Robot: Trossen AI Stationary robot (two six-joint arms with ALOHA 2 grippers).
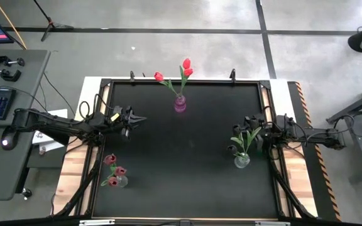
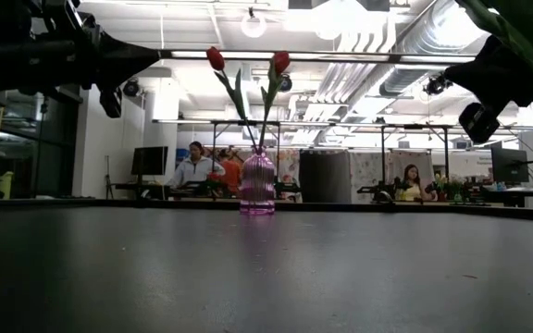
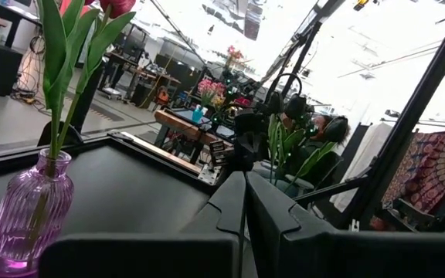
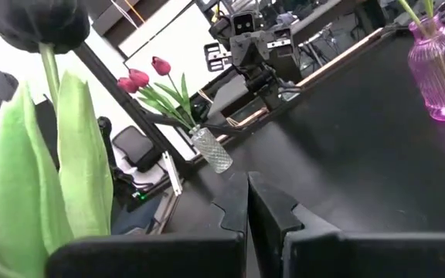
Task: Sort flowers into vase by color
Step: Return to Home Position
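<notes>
- Red tulips (image 1: pixel 186 65) stand in the purple vase (image 1: pixel 180 104), upper centre of the high view.
- Pink tulips (image 1: pixel 119 170) sit in the left clear vase (image 1: pixel 122 182), lower left.
- Dark tulips (image 1: pixel 248 136) sit in the right clear vase (image 1: pixel 242 161), centre right.
- My left gripper (image 1: pixel 141 118), mid-left, is closed, holding nothing.
- My right gripper (image 1: pixel 246 120), just above the dark tulips in the frame, is closed, holding nothing.

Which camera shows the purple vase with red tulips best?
The low view: the purple vase stands whole, its red tulips showing above it. The high view shows it small from above; the left wrist view crops the heads; the right wrist view catches mostly the vase at its edge.
</notes>
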